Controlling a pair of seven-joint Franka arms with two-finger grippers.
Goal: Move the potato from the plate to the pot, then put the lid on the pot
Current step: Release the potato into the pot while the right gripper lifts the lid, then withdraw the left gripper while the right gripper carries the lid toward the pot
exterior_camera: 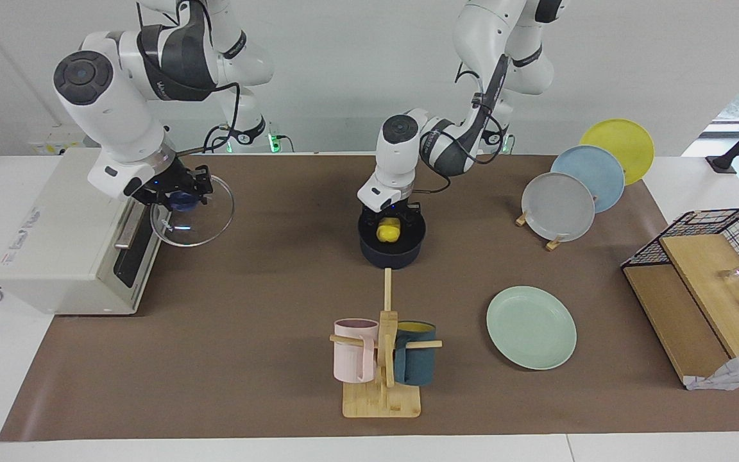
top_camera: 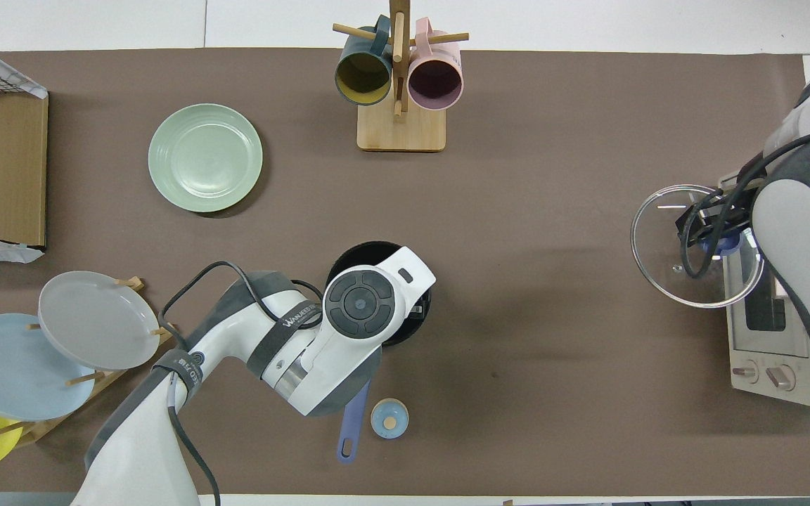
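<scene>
Brown mat over white table, mug rack at far edge. Left gripper down inside pot mid-table, fingers opening to release potato (handle pointing toward robots). Plate bare, farther out toward left arm's end. Right gripper clamped on knob of lid, raised beside oven.

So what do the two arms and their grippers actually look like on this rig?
Both arms are glossy white with dark grey joint bands and round dark end caps. The left arm has grey lettering on a band and a black cable along it; the right arm is cabled too. The left gripper and right gripper are black.
</scene>
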